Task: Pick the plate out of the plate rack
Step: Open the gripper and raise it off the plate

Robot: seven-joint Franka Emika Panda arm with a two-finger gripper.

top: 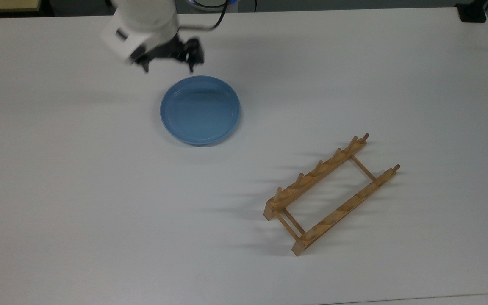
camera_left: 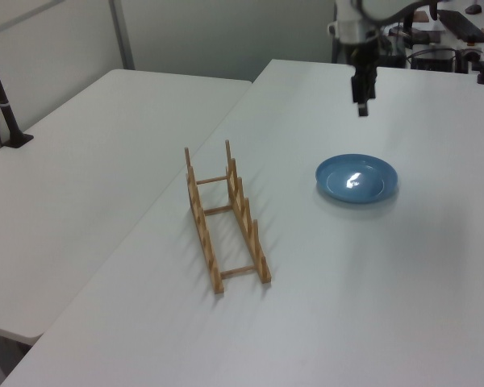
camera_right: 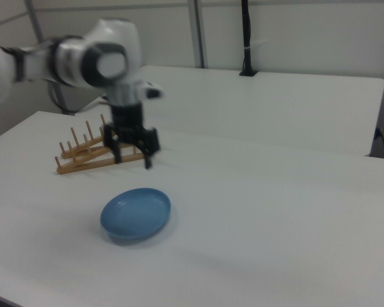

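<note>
No lettering, labels, brand marks, numbers or signs can be read anywhere in the three views: none on the plate (top: 200, 110), none on the plate rack (top: 331, 194), and none on the white surface (top: 100, 203) that carries them.

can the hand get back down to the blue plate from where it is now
Probably yes. The open hand hangs above the table, just beyond the round glossy light-blue plate, which lies flat with nothing over or beside it.
</note>
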